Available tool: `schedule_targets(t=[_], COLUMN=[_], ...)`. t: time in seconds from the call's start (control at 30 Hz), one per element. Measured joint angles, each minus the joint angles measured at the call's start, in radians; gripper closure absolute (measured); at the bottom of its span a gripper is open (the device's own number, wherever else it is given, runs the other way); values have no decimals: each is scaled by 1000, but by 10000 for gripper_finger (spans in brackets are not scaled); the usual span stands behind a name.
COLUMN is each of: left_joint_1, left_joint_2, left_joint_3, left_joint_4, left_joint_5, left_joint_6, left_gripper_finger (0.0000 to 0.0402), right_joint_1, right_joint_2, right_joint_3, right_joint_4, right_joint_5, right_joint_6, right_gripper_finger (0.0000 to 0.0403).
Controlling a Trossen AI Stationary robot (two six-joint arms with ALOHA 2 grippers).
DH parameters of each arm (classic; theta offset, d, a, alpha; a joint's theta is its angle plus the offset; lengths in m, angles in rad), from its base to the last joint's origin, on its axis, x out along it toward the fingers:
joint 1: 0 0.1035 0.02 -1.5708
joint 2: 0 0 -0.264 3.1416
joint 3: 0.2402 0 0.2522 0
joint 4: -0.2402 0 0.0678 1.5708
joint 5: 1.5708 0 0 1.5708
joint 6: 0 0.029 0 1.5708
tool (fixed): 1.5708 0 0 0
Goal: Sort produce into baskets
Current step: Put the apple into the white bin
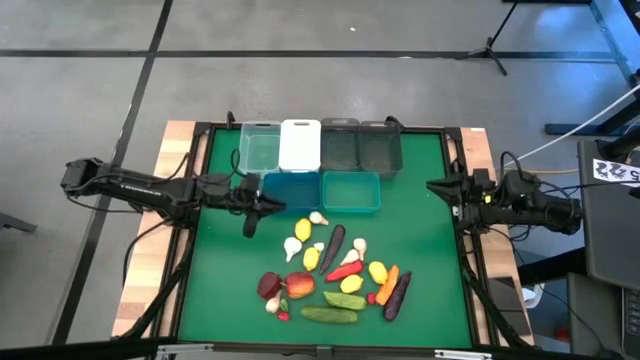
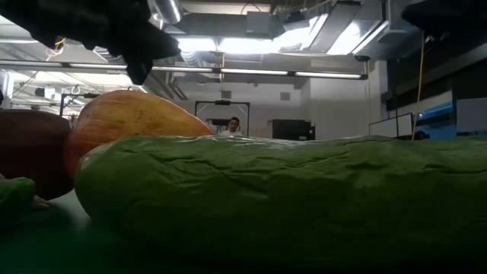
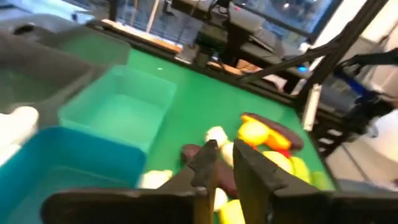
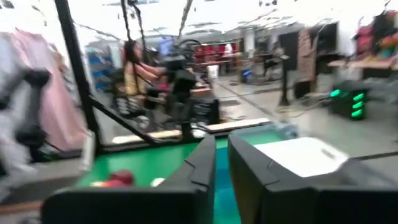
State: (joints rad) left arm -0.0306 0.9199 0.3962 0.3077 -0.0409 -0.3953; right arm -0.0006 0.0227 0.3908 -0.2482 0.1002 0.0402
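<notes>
Your left gripper point(image 1: 252, 218) hung nearly shut and empty, the blue bin point(image 1: 291, 189) just beside it. Dropping now, it could bump that rim.

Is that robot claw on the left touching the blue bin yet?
No. In the high view the left gripper overlaps the blue bin's left edge, but it hangs well above the rim. Its wrist view shows nothing held.

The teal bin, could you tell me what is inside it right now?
Nothing shows inside the teal bin: from above its floor looks bare, and the left wrist view shows the same. The produce lies on the mat in front. No part of its floor is covered.
</notes>
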Motion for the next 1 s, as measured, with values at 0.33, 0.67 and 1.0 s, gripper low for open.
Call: schedule_targets(t=[0.33,0.67,1.0], left_joint_1=[-67,-94,-206], left_joint_2=[150,169,170], left_joint_3=[2,2,71], left_joint_4=[292,228,22], left_joint_5=[-180,-91,-186], left_joint_6=[53,69,110], left_gripper_finger=[245,217,218], right_joint_1=[0,0,0], right_joint_2=[14,105,351], right_joint_3=[-1,-2,-2], right_joint_4=[5,17,46], right_joint_5=[-96,84,133], right_joint_6=[-59,-80,19], right_gripper_finger=[245,194,193])
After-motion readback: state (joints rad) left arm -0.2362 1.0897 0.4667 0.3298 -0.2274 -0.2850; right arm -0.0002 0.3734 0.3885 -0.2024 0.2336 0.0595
